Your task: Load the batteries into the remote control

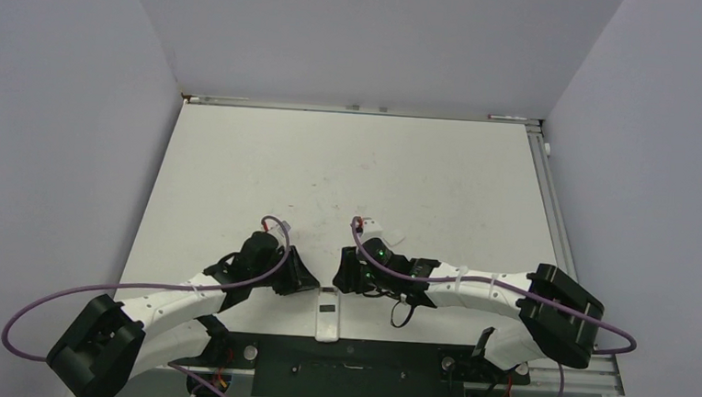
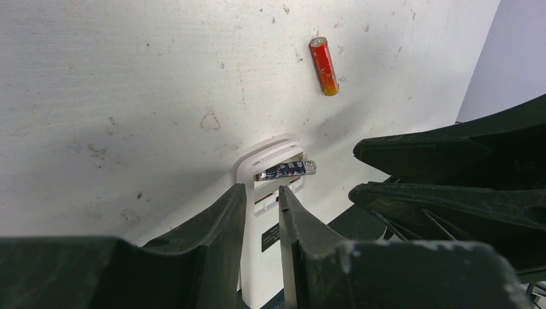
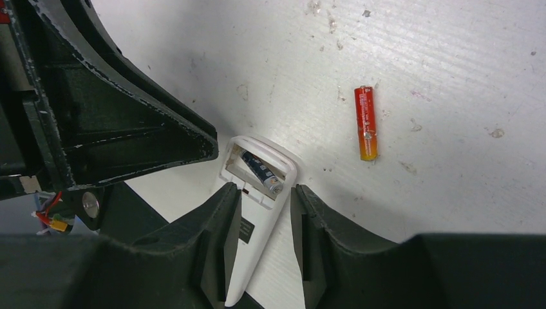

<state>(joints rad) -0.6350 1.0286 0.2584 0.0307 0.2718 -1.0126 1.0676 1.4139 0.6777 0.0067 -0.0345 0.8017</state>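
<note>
The white remote control [image 2: 261,270] lies back up near the table's front edge, with its battery bay open at the far end. It also shows in the top view [image 1: 327,320] and the right wrist view [image 3: 248,257]. The dark battery [image 2: 286,170] lies slanted across the bay, one end sticking over the rim; it also shows in the right wrist view [image 3: 263,174]. The reddish battery [image 2: 324,65] lies loose on the table beyond the remote, also seen from the right wrist [image 3: 366,122]. My left gripper [image 2: 263,192] hovers over the remote's left edge, jaws a narrow gap apart and empty. My right gripper [image 3: 266,190] is open over its right edge.
Both grippers [image 1: 310,283] [image 1: 340,279] crowd close together over the remote's far end. A small loose white piece [image 1: 395,235] lies just beyond the right wrist. The black mounting plate [image 1: 356,360] runs along the near edge. Grey walls enclose the table [image 1: 350,162].
</note>
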